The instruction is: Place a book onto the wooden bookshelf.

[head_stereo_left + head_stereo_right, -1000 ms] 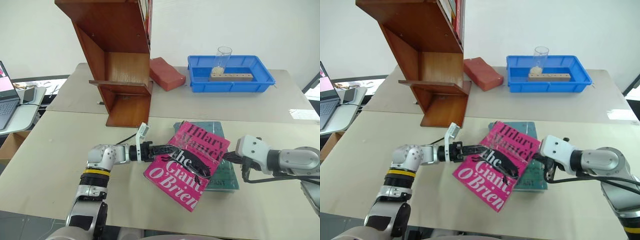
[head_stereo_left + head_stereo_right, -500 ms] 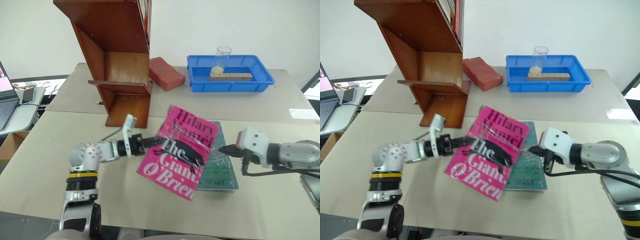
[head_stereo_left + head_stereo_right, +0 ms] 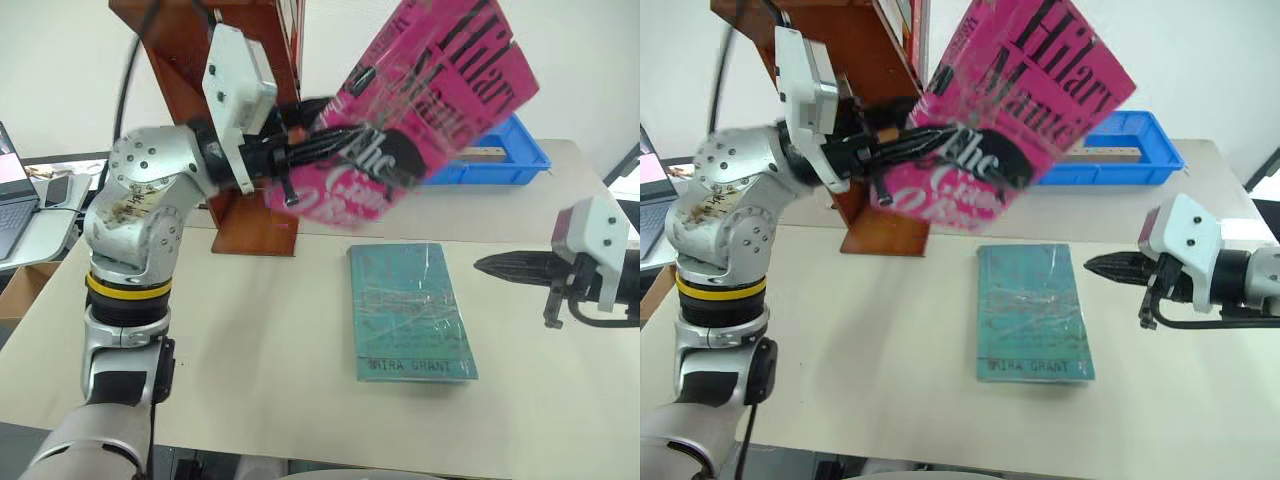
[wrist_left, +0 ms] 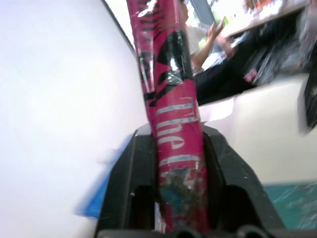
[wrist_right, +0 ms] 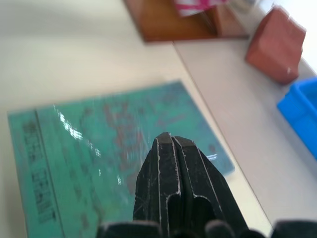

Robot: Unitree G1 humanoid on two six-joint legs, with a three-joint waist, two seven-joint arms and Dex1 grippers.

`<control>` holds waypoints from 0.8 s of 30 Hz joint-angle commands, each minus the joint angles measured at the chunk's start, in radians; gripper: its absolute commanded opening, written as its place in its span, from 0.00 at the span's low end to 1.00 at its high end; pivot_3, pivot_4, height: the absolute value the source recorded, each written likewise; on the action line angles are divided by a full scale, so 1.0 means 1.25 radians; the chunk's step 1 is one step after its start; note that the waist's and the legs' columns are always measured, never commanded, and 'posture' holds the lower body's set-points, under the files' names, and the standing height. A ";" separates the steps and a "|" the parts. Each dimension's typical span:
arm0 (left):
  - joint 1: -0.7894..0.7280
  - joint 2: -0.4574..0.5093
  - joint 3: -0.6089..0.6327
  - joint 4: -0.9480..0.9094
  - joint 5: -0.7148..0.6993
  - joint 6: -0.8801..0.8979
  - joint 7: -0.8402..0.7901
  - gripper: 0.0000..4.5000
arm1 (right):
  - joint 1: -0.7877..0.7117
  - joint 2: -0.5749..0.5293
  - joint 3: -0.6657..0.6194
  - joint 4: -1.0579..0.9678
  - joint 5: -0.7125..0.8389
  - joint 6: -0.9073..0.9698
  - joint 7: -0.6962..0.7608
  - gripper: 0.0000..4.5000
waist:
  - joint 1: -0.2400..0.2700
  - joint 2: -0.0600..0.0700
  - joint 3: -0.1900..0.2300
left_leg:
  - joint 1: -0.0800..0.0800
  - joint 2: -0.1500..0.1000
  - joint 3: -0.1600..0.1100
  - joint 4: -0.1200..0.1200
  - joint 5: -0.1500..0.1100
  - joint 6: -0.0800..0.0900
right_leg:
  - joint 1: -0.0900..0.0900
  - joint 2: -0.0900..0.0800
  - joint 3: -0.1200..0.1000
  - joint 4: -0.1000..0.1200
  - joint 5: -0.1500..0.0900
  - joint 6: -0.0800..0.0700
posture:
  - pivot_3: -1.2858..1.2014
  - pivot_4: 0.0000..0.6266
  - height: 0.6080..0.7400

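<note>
Left gripper (image 3: 335,140) is clamped on the book (image 3: 430,95), held aloft before the bookshelf (image 3: 235,90). Right gripper (image 3: 485,266) is closed, empty, beside the teal book (image 3: 410,310).

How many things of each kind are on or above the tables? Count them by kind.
Loose books: 2, the pink book and the teal book
Bookshelf: 1
Blue tray: 1
Red block: 1
Clear glass: 1
Wooden block: 1
Total: 7

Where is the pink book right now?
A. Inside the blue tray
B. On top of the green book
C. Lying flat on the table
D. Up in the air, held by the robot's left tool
D: the left tool is shut on the pink book, which is raised above the table.
</note>
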 commanded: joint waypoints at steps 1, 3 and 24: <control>-0.041 0.051 -0.026 0.084 0.164 -0.303 0.013 0.16 | -0.072 -0.005 -0.014 -0.021 0.070 0.043 -0.040 0.00 | 0.000 0.000 0.000 | 0.000 0.000 0.000 0.000 0.000 0.000 | 0.000 0.000 0.000 0.000 0.000 0.000 | 0.52 0.24 0.49; -0.045 0.089 -0.037 0.140 0.226 -0.413 0.019 0.16 | -0.106 -0.006 -0.004 -0.016 0.090 0.057 -0.057 0.00 | 0.001 0.000 0.000 | -0.001 0.000 0.000 0.001 0.000 0.000 | 0.000 0.000 0.000 -0.001 0.000 0.000 | 0.52 0.24 0.49; -0.017 0.326 -0.083 0.366 0.462 -0.511 0.006 0.16 | -0.355 0.051 0.138 0.075 0.118 0.049 -0.138 0.00 | -0.006 0.006 -0.001 | -0.006 0.003 0.004 0.000 0.000 0.001 | -0.012 0.001 0.000 0.007 0.000 0.000 | 0.52 0.24 0.49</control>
